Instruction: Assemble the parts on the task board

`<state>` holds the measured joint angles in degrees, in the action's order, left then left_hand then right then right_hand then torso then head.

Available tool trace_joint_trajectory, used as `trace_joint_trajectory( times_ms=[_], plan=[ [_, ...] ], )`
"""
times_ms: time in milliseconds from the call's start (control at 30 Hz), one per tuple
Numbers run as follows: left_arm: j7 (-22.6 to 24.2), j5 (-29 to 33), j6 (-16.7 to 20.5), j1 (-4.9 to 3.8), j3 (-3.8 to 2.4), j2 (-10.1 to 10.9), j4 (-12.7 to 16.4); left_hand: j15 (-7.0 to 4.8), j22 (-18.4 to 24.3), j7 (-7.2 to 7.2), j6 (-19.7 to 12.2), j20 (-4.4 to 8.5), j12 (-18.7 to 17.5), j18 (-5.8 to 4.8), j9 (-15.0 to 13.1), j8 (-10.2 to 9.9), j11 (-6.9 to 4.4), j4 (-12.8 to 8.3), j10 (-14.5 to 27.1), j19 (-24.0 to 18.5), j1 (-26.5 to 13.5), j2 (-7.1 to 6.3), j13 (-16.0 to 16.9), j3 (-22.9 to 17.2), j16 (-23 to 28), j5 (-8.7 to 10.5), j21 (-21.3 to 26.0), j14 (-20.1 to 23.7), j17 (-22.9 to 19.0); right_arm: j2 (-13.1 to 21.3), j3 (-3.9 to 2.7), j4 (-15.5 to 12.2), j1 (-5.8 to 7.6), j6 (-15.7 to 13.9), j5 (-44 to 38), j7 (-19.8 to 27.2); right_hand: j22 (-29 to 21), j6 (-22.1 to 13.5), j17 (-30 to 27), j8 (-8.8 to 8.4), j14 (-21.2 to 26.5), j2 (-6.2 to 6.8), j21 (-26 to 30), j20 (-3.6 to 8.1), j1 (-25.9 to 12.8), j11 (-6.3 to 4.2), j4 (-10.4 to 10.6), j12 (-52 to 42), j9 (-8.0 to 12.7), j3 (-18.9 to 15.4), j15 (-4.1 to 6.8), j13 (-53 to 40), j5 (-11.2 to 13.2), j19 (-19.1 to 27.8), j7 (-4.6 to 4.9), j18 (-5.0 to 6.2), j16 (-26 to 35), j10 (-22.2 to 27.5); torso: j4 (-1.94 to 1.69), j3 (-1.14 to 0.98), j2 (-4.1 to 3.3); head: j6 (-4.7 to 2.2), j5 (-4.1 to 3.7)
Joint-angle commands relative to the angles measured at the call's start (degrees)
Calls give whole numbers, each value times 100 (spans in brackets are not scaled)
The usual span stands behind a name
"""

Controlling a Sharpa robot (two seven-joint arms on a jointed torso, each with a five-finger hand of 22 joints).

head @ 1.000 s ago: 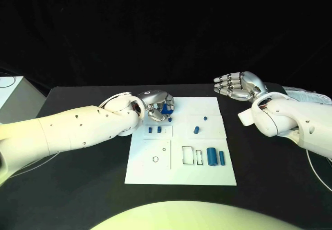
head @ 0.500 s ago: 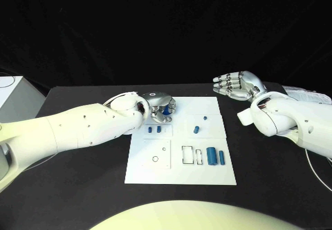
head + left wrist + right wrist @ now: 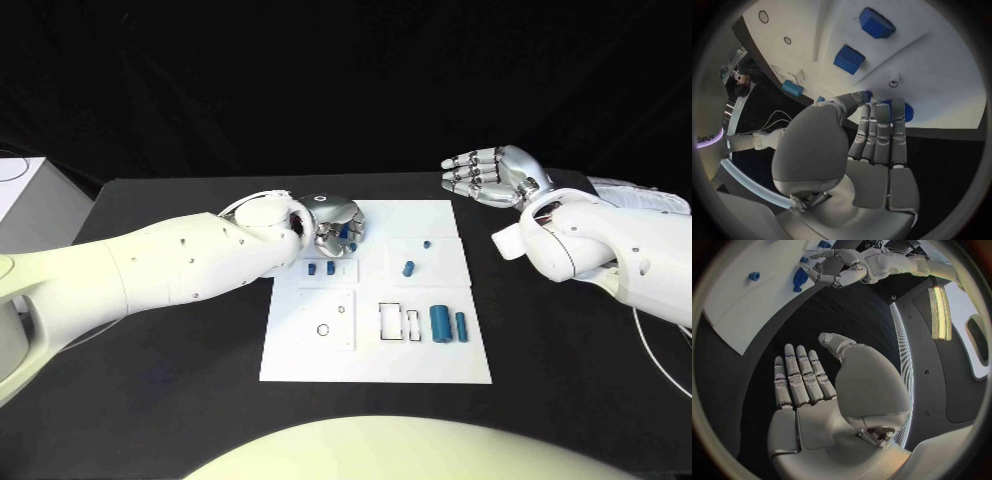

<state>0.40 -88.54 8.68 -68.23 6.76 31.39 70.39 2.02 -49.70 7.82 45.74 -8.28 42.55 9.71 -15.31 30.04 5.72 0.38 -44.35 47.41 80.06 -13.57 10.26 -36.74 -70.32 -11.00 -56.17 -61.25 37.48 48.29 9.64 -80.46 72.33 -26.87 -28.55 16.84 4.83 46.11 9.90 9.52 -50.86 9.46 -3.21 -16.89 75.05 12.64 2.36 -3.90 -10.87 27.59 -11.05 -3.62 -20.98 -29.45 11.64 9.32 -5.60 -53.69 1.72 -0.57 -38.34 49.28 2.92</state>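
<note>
Overhead, left hand (image 3: 333,222) curled down, pinching a blue part (image 3: 897,110) at the task board (image 3: 433,365), right hand (image 3: 490,176) raised, fingers together, empty.

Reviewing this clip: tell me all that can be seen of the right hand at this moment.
The right hand is silver and metallic-looking, on a white arm. It is raised beside the task board's far right corner, clear of the white plate. In the right wrist view its fingers lie straight and side by side, thumb apart, above the black table. It holds nothing, and nothing touches it.
</note>
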Motion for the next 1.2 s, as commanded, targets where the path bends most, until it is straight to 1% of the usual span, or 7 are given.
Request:
trace_joint_trajectory(
  times_ms=[33, 267, 467, 867, 1000, 1167, 1200],
  plan=[
    [39, -79, -231, 3, 3, -43, -40, -60, -102, -9, 122, 70, -40, 81, 34, -73, -23, -60, -114, -29, 17, 6, -50, -116, -97, -26, -126, -62, 56, -4, -2, -10, 0, 35, 16, 80, -5, 36, -5, -19, 2, -15, 8, 14, -58, 21, -5, 20, 5, 39, -29, 1, -33, -4, 415, -36, 15, 14, 3, -2, -3, 2, -2],
    [79, -80, -275, 4, 41, -89, -132, -67, -176, -23, 220, 85, -72, 78, 56, -125, -40, -96, -194, -63, -22, 25, -87, -174, -158, -18, -207, -100, 81, -8, -2, -14, 0, 38, 16, 80, -5, 36, -5, -19, 2, -15, 8, 14, -58, 21, -5, 20, 5, 39, -29, 1, -33, -4, 415, -36, 15, 14, 1, -4, -2, 3, -7],
    [122, -61, -303, 4, 76, -93, -151, -88, -212, -44, 264, 93, -92, 79, 72, -171, -55, -114, -250, -86, -50, 43, -108, -198, -177, -13, -242, -98, 62, -10, -2, -13, 0, 38, 16, 78, -5, 36, -5, -19, 2, -15, 8, 14, -58, 21, -5, 20, 5, 39, -29, 1, -33, -4, 415, -36, 15, 14, -2, -6, 4, 20, -13],
    [173, 33, -345, 4, 96, -101, -159, -76, -230, -32, 318, 89, -162, 75, 89, -237, -55, -83, -281, -116, -161, 45, -152, -183, -196, 3, -248, -88, 16, -18, -2, -9, 0, 42, 16, 77, -10, 43, -12, -23, 0, -21, 6, 14, -61, 20, -3, 18, 7, 48, -28, 1, -37, -7, 415, -36, 15, 12, 0, -5, 3, 26, -12],
    [214, 104, -335, 4, 102, -100, -146, -37, -210, -10, 333, 63, -227, 69, 101, -300, -34, -37, -328, -129, -271, 23, -189, -125, -226, 14, -208, -102, 9, -18, -2, -7, 0, 42, 16, 74, -10, 43, -12, -23, 0, -21, 6, 14, -61, 20, -3, 18, 7, 48, -28, 1, -37, -7, 415, -36, 15, 12, 0, -4, 3, 28, -9],
    [246, 202, -318, 4, 104, -98, -141, -26, -182, 6, 373, 44, -276, 74, 99, -331, -32, -9, -414, -113, -310, 45, -215, -91, -285, 12, -169, -173, 87, -18, -2, -9, 0, 42, 16, 71, -14, 46, -16, -26, -1, -23, 6, 14, -65, 20, -1, 17, 8, 51, -28, 1, -37, 0, 415, -36, 15, 11, -2, -5, 5, 37, -14],
    [247, 226, -296, 4, 104, -96, -144, -32, -176, 10, 409, 43, -305, 79, 93, -335, -42, -19, -459, -96, -287, 71, -230, -100, -318, 9, -165, -218, 135, -17, -2, -9, 0, 43, 16, 70, -14, 46, -16, -26, -1, -23, 6, 14, -65, 20, -1, 17, 8, 51, -28, 1, -37, 0, 415, -36, 15, 11, -1, -6, 4, 37, -17]
  ],
)
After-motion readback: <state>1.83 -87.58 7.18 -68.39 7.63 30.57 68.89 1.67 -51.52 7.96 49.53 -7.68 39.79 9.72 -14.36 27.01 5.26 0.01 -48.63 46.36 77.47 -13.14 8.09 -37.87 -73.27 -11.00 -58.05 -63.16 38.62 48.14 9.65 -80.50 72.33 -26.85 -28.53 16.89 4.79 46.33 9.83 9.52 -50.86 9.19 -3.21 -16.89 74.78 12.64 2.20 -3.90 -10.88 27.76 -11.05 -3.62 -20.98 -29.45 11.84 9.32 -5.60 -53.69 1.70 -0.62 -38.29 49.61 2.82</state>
